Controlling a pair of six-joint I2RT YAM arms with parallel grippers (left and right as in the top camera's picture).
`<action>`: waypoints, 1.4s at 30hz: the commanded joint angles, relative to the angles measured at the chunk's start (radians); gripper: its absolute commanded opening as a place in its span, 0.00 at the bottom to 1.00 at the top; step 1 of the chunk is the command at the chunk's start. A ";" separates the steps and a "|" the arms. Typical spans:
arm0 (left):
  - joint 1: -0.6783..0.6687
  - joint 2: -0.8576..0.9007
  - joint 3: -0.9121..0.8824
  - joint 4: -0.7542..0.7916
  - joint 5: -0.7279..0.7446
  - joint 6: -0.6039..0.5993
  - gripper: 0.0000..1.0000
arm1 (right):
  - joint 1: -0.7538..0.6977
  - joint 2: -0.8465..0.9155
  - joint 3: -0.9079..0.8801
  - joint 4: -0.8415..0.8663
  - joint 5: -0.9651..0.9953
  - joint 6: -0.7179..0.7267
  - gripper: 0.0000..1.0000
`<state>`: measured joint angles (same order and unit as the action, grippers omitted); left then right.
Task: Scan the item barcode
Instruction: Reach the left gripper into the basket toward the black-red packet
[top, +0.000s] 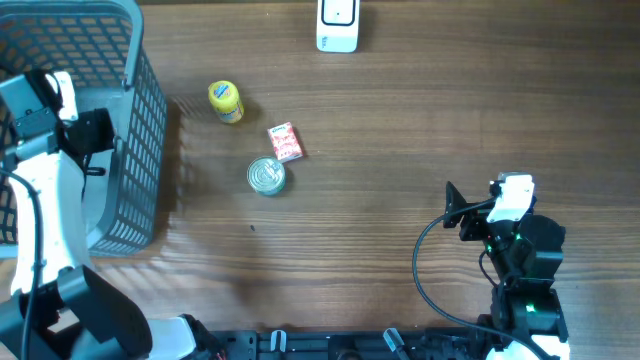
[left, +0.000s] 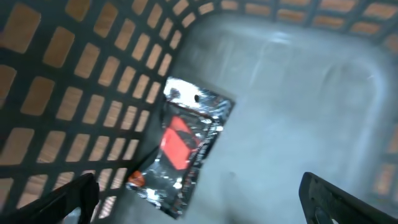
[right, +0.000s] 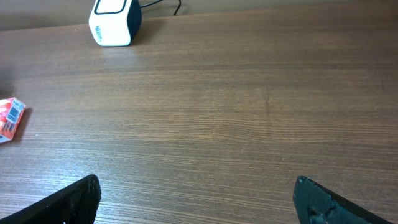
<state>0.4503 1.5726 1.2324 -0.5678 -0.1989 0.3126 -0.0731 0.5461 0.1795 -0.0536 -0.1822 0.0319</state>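
At the left of the overhead view, the left arm (top: 45, 190) hangs over the basket (top: 150, 130). Jar (top: 226, 101), box (top: 285, 141) and can (top: 266, 175) sit mid-table, the scanner (top: 337, 25) at the far edge.

Left wrist: the left gripper (left: 202, 198) is spread wide and empty above a pouch (left: 183, 146) on the basket floor.

Right wrist: the right gripper (right: 199, 199) is spread wide and empty over the table (right: 249, 124).
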 joint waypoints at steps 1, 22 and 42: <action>0.071 0.028 0.006 0.010 0.042 0.098 1.00 | -0.003 0.000 0.020 -0.003 0.000 -0.003 1.00; 0.197 0.258 0.006 0.011 0.195 0.444 1.00 | -0.003 0.000 0.020 0.000 0.030 -0.006 1.00; 0.257 0.435 0.004 0.139 0.226 0.439 0.95 | -0.003 0.000 0.020 -0.012 0.031 -0.005 1.00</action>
<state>0.6815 1.9198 1.2503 -0.4397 0.0444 0.7361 -0.0731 0.5461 0.1795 -0.0666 -0.1741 0.0319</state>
